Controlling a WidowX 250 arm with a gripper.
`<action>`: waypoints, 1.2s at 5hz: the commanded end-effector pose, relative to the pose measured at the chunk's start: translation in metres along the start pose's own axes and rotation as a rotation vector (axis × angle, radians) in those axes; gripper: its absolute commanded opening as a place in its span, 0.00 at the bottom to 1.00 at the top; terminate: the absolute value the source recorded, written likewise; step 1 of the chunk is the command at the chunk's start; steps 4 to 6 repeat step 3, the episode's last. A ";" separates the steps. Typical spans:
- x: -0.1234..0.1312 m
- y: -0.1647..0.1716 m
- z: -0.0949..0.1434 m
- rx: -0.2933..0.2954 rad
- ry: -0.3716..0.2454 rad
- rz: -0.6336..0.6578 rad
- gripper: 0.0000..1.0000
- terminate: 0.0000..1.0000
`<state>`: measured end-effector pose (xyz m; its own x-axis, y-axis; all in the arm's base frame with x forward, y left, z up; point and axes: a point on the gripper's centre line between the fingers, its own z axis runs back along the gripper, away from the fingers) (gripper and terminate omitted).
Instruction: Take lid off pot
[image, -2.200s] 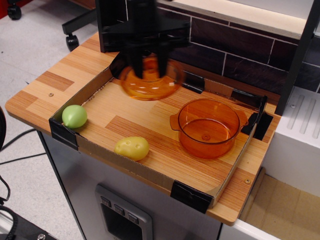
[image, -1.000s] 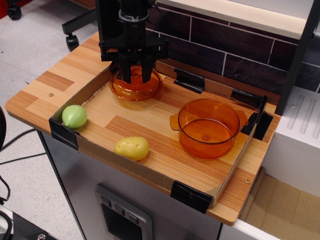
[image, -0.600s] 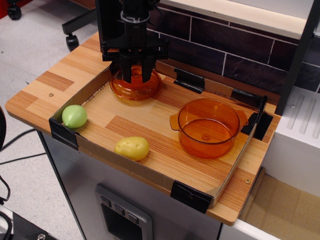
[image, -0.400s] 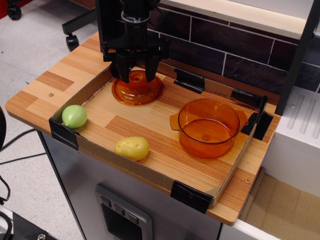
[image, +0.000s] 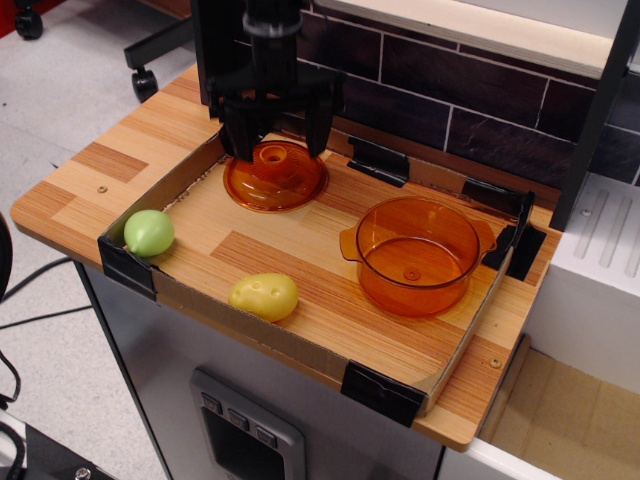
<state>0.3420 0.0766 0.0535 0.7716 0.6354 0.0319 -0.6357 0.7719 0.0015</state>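
Observation:
The orange lid (image: 275, 177) lies flat on the wooden board at the back left, knob up. The black gripper (image: 273, 138) hangs just above it, fingers spread wide on either side of the knob, holding nothing. The orange pot (image: 418, 255) stands open and uncovered at the right of the board, well apart from the lid.
A green toy vegetable (image: 149, 232) sits at the front left corner and a yellow one (image: 264, 296) near the front edge. A low cardboard rim (image: 250, 330) with black corner clips borders the board. A dark brick wall (image: 470, 110) runs behind.
The gripper carried the lid down to the board at the back left, then opened its fingers and let go. It has risen slightly; the lid now rests on the board.

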 end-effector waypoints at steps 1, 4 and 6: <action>0.010 0.018 0.107 -0.065 -0.119 0.040 1.00 0.00; 0.010 0.018 0.107 -0.065 -0.119 0.040 1.00 1.00; 0.010 0.018 0.107 -0.065 -0.119 0.040 1.00 1.00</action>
